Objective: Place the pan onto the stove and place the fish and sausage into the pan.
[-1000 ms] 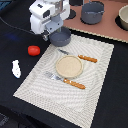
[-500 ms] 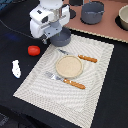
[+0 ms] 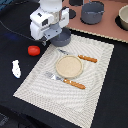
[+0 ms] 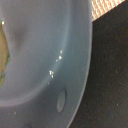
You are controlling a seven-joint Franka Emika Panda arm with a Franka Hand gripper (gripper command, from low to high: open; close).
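The grey-blue pan [image 3: 63, 38] sits at the far corner of the woven placemat [image 3: 95, 70], partly hidden under my white gripper [image 3: 50, 35]. The gripper is low over it and its fingers are hidden. In the wrist view the pan's smooth inside [image 4: 45, 55] fills most of the frame from very close. The red sausage [image 3: 33, 50] and the white fish [image 3: 16, 68] lie on the black table toward the exterior view's left. The pinkish-brown stove [image 3: 107, 29] lies behind the placemat.
A larger grey pot [image 3: 92, 12] stands on the stove, with a pale round vessel [image 3: 123, 17] at its right edge. On the placemat are a tan plate [image 3: 68, 66], a knife [image 3: 82, 57] and a fork [image 3: 67, 81] with orange handles.
The gripper has sunk slightly toward the pan. Nothing else has moved.
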